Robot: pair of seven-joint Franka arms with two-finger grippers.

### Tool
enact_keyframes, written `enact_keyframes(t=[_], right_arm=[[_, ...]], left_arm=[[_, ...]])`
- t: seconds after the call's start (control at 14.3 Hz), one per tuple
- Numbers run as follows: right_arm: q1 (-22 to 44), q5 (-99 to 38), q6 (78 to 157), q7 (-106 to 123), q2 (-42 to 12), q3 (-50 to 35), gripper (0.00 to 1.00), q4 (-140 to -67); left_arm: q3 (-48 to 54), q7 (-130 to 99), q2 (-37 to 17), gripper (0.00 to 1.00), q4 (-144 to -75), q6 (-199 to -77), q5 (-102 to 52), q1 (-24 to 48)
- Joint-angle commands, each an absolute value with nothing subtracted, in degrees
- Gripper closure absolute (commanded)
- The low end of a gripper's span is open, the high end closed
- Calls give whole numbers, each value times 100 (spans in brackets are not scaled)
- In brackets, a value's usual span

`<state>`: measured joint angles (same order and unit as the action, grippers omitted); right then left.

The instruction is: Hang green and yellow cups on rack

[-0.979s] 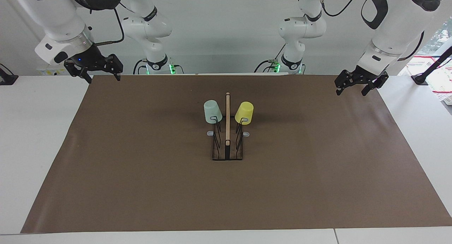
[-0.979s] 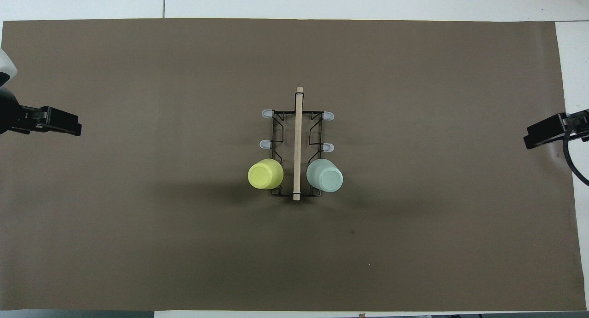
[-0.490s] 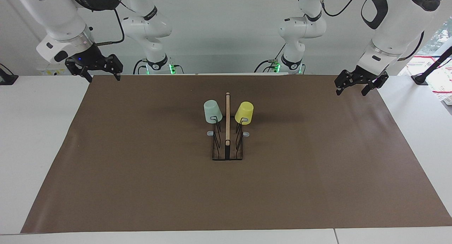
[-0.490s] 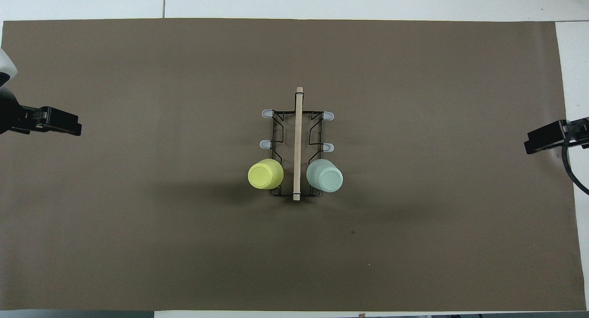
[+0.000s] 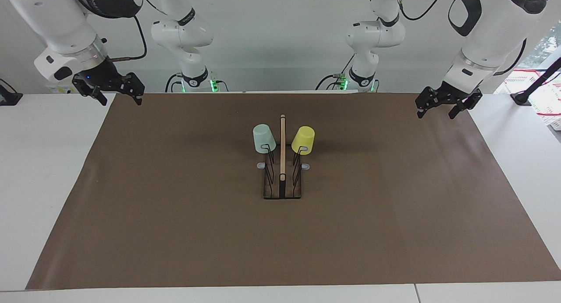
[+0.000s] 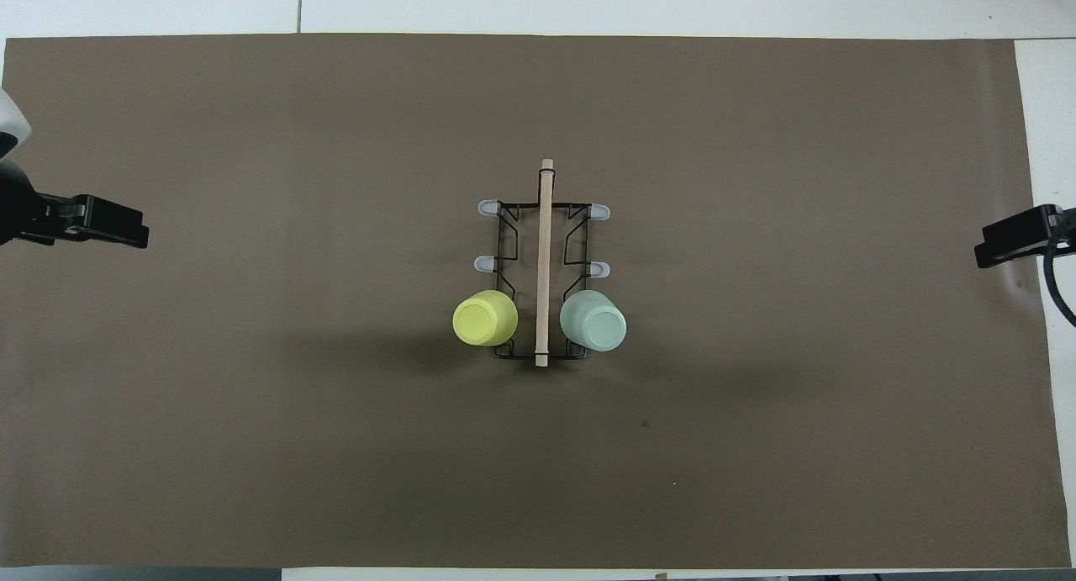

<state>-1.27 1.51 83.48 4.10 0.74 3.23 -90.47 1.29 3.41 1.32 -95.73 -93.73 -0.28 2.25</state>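
At the edge of the brown mat [image 5: 175, 233] toward the right arm's end of the counter [image 5: 48, 171], the right pincer [image 5: 117, 93] is hanging in the air with its two fingers spread apart and nothing between them; in the overhead view only its dark tip is showing, at the mat's border [image 6: 1009, 246].

In the middle of the mat the rack [image 5: 282, 180] is standing upright on its flat dark base, its light wooden top bar running away from the robots. The green cup [image 5: 264, 138] is sitting upside down on a prong on the side toward the right arm's end, bottom up and tilted outward from the bar. The yellow cup [image 5: 303, 140] is sitting the same way on the prong on the side toward the left arm's end (the two are level with each other, with the wooden bar between them, and neither is touching it). Both cups are occupying the pair of prongs nearest the robots; the four grey-tipped prongs farther from the robots are standing bare, as the overhead view is showing around the rack [image 6: 543, 228].

Over the mat's edge at the left arm's end, the left pincer [image 5: 438, 109] is hovering, released and holding nothing, well apart from the rack.
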Motion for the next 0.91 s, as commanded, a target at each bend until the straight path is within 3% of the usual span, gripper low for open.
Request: enact_keyframes(t=[0.0,0.84], right_arm=[[-176,123,8429,281,105,290,0,-9088],[-167,123,8587,281,88,273,0,-9018]], left_arm=[[123,369,290,0,-9756,-9431,-79,202],[123,369,290,0,-9756,-9431,-79,202]])
